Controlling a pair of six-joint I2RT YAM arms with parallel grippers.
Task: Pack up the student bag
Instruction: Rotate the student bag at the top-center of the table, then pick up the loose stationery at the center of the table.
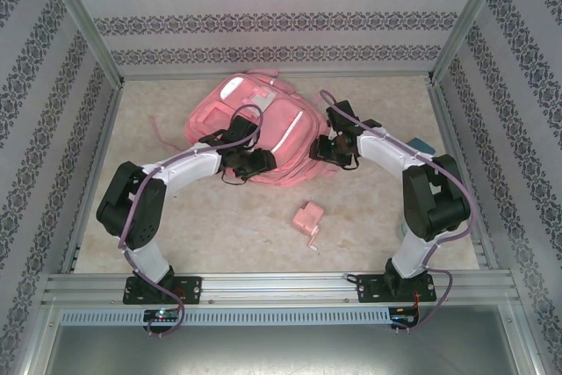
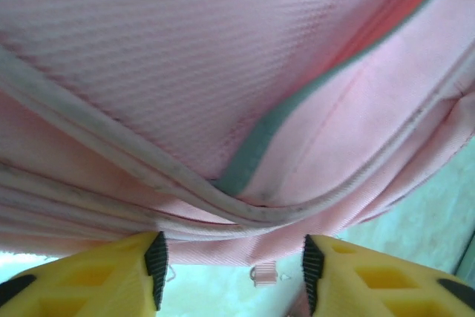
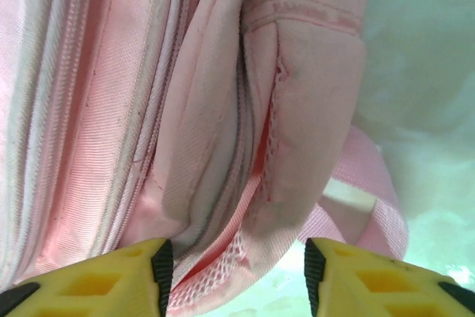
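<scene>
Pink woven fabric formed the student bag (image 1: 263, 125), which lay flat at the far middle of the table (image 1: 228, 239). It appeared soft, limp and light, so it would likely sag when lifted. Piping, seams and straps offered the firmest hold. The left gripper (image 2: 234, 261) stood with jaws apart at the bag's near edge. The right gripper (image 3: 234, 265) stood with jaws apart about loose fabric on the bag's right side, clamping nothing.

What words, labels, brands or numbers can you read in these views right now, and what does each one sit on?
No text is legible.
Student bag, pink band across its side pocket: faint marks that may be lettering, too blurred to read.
White patch near the bag's top: washed out by glare, no print legible.
Small pink item lying in front of the bag: too small to make out any marking.
</scene>
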